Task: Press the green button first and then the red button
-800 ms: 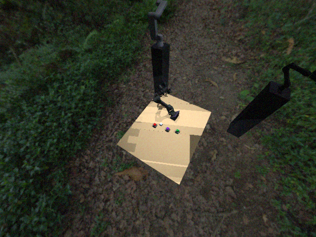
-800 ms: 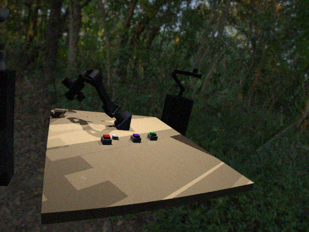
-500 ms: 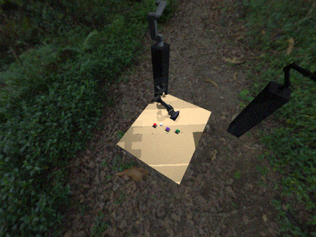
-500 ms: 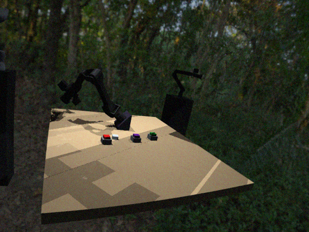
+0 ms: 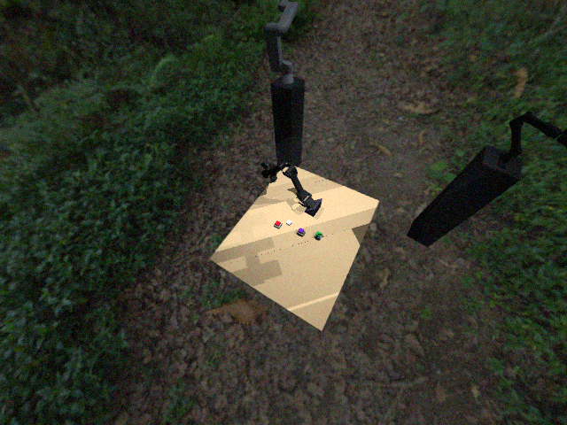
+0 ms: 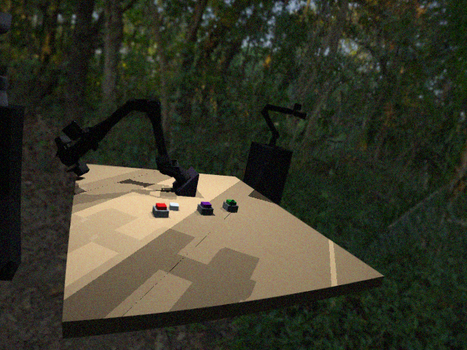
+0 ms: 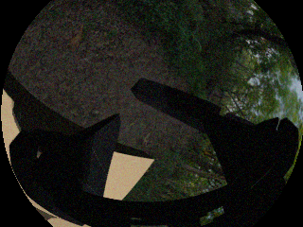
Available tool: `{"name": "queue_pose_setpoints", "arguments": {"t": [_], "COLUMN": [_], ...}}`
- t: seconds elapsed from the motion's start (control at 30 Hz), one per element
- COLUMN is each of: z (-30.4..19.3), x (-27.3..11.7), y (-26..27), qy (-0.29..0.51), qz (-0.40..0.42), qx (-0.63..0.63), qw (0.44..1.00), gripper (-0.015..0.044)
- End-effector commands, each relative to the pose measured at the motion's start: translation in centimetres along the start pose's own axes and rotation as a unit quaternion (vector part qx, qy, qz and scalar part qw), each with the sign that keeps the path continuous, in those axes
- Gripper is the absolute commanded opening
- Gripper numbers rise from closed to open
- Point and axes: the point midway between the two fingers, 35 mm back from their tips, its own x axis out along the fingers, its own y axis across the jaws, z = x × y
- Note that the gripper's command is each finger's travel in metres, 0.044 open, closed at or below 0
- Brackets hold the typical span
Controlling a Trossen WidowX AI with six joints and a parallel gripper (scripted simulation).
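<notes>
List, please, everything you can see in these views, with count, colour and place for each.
table: one, tan, standing on forest ground.
red button: one, red on a grey base, one end of the row.
white block: one, white, right beside the red button.
purple button: one, purple, middle of the row.
green button: one, green, other end of the row.
camera stands: at least two, black, beside the table.
arm: one, black, based behind the row.
gripper: one, black, jaws open, holding nothing, near the table's far corner, well away from the buttons.
</notes>
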Motion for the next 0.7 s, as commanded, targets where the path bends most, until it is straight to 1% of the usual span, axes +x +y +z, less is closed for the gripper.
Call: {"name": "queue_pose_setpoints", "arguments": {"t": [0.0,0.17,0.3,0.47,0.67], "z": [6.7,14.1,19.6,23.8,27.5], "x": [-3.1,-6.5,-10.3,-14.6,-21.6], "y": [-0.5,2.0,4.5,9.3,14.7], "qy": [-0.109,-0.225,-0.307,-0.343,-0.359], "qz": [0.021,0.096,0.170,0.280,0.412], "qx": [0.045,0.089,0.117,0.164,0.199], "qw": [0.993,0.966,0.929,0.882,0.813], "gripper": [0.0400,0.0400,0.0400,0.0400,0.0400]}}
